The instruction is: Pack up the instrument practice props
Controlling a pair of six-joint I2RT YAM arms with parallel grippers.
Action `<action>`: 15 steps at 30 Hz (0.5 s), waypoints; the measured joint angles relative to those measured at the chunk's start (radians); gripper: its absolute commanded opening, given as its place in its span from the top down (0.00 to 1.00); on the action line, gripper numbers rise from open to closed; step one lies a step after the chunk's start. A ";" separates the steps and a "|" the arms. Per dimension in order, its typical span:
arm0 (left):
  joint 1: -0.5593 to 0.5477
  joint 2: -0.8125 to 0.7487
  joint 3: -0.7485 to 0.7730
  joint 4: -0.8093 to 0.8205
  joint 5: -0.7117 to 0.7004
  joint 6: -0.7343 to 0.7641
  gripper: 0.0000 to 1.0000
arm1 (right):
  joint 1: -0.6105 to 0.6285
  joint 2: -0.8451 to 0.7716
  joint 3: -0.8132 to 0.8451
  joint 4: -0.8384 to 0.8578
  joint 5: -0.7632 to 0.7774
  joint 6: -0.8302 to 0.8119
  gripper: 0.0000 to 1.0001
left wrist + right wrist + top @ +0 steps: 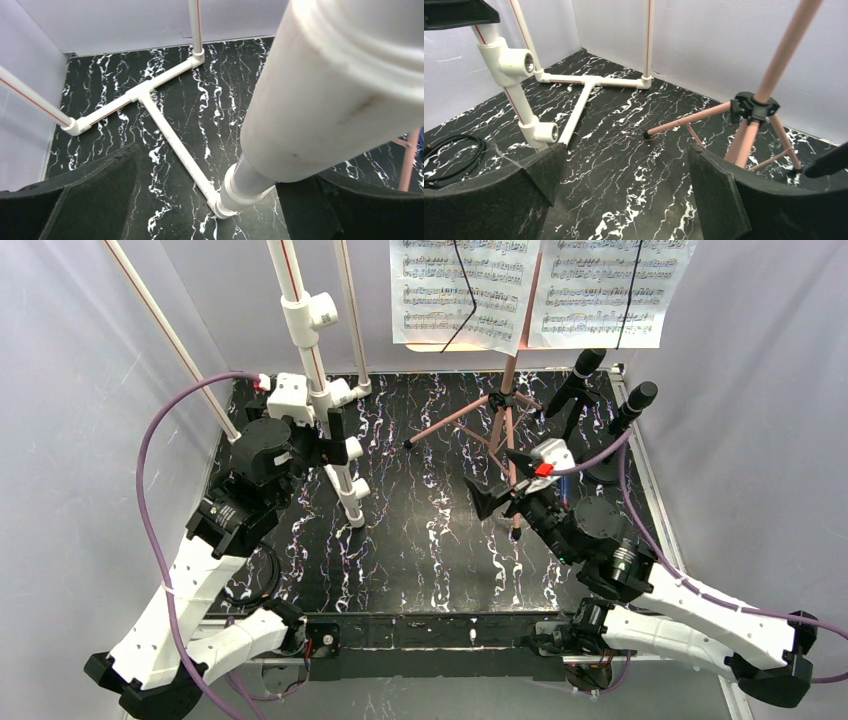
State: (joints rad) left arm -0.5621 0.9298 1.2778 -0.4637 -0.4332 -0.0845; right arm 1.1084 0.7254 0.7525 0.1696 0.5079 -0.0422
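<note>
The instrument practice props stand at the back right. Two white sheet-music pages (465, 290) hang at the top of a pink pole (510, 370) on thin tripod legs (689, 121). Two black microphones (582, 372) (633, 405) lean just right of it. My right gripper (503, 485) (626, 150) is open and raised beside the tripod with only the table between its fingers; a pink leg (744, 142) rises just past its right finger. My left gripper (338, 440) (207, 170) is open around the white pipe upright (330, 90), which stands near its right finger.
The white pipe frame (310, 360) fills the back left, its floor tee (142, 90) on the black marbled table (430, 550). A black cable coil (255, 580) lies at the near left. White walls close in both sides and the back.
</note>
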 measured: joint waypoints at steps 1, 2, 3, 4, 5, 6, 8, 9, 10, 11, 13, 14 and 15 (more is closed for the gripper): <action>-0.005 -0.002 -0.002 0.001 -0.019 0.002 0.02 | 0.000 -0.018 -0.002 -0.011 0.008 -0.001 0.01; -0.009 -0.002 -0.002 0.000 -0.040 0.005 0.02 | 0.000 -0.037 -0.005 -0.024 0.015 -0.004 0.01; -0.010 -0.003 -0.004 0.001 -0.058 0.007 0.02 | 0.000 -0.053 -0.006 -0.036 0.023 -0.007 0.01; -0.011 -0.006 -0.009 0.007 -0.078 0.010 0.02 | 0.000 -0.066 -0.009 -0.048 0.030 -0.010 0.02; -0.011 -0.009 -0.015 0.013 -0.102 0.015 0.02 | 0.000 -0.079 -0.010 -0.063 0.035 -0.014 0.01; -0.011 -0.014 -0.024 0.023 -0.128 0.022 0.02 | 0.000 -0.090 -0.011 -0.075 0.040 -0.016 0.01; -0.009 -0.028 -0.045 0.042 -0.176 0.033 0.02 | 0.000 -0.107 -0.011 -0.095 0.045 -0.021 0.02; -0.006 -0.035 -0.056 0.053 -0.197 0.043 0.02 | 0.000 -0.115 -0.012 -0.105 0.047 -0.024 0.01; -0.001 -0.044 -0.066 0.061 -0.213 0.052 0.02 | 0.000 -0.122 -0.013 -0.117 0.047 -0.028 0.01; 0.004 -0.051 -0.074 0.068 -0.222 0.059 0.02 | 0.000 -0.127 -0.013 -0.123 0.047 -0.031 0.01; 0.024 -0.069 -0.092 0.080 -0.239 0.073 0.02 | 0.000 -0.137 -0.014 -0.136 0.047 -0.042 0.01; 0.039 -0.077 -0.098 0.083 -0.244 0.080 0.02 | 0.000 -0.142 -0.014 -0.144 0.047 -0.045 0.01; 0.059 -0.085 -0.105 0.087 -0.247 0.085 0.02 | 0.000 -0.146 -0.014 -0.152 0.047 -0.048 0.01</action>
State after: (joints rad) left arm -0.5030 0.8444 1.1728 -0.3771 -0.6804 0.0010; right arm 1.1084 0.5797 0.7383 0.0177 0.5549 -0.0906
